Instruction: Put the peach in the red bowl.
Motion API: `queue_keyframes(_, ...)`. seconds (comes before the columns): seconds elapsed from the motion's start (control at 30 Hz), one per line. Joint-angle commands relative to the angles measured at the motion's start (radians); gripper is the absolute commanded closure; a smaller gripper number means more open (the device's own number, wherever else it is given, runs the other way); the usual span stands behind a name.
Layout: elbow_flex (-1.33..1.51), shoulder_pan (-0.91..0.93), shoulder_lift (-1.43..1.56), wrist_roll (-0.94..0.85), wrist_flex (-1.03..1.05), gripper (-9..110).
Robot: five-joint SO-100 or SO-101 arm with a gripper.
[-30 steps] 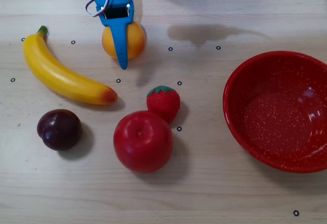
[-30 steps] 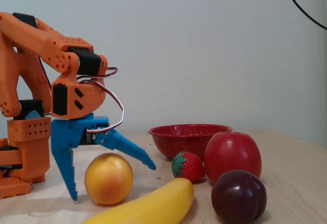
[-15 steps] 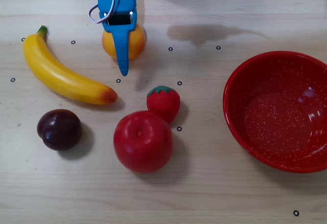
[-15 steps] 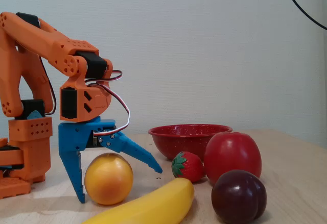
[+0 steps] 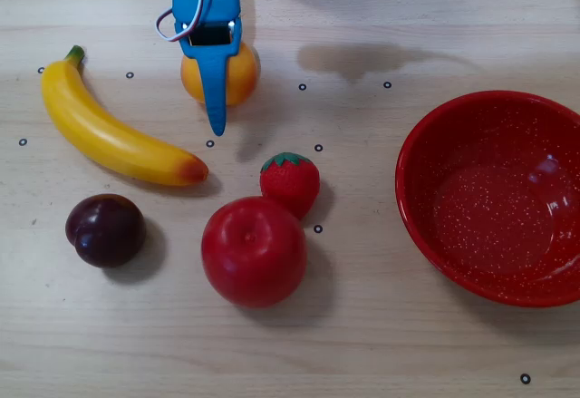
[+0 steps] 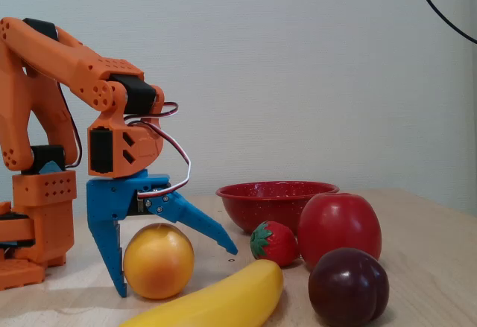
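The peach (image 5: pixel 243 76) is a round yellow-orange fruit on the wooden table, near the top edge of the overhead view. In the fixed view the peach (image 6: pixel 158 261) sits at the lower left. My blue gripper (image 6: pixel 177 271) is open and straddles it: one finger stands upright just left of the peach and the other angles out to the right above it. In the overhead view the gripper (image 5: pixel 213 85) covers the peach's left half. The red bowl (image 5: pixel 453 135) stands empty at the right, far from the peach; in the fixed view the bowl (image 6: pixel 276 200) is behind the other fruit.
A banana (image 5: pixel 109 131) lies left of the peach. A dark plum (image 5: pixel 105 229), a big red apple (image 5: pixel 254 251) and a strawberry (image 5: pixel 290 182) lie in front. The orange arm base (image 6: pixel 37 215) stands at the left.
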Motion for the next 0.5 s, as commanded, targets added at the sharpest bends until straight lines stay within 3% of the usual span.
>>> queue_keyframes(0.0, -0.041, 0.0, -0.006, -0.023, -0.034, 47)
queue_keyframes(0.47, -0.048, -0.015, -0.02, -0.005, -0.041, 52)
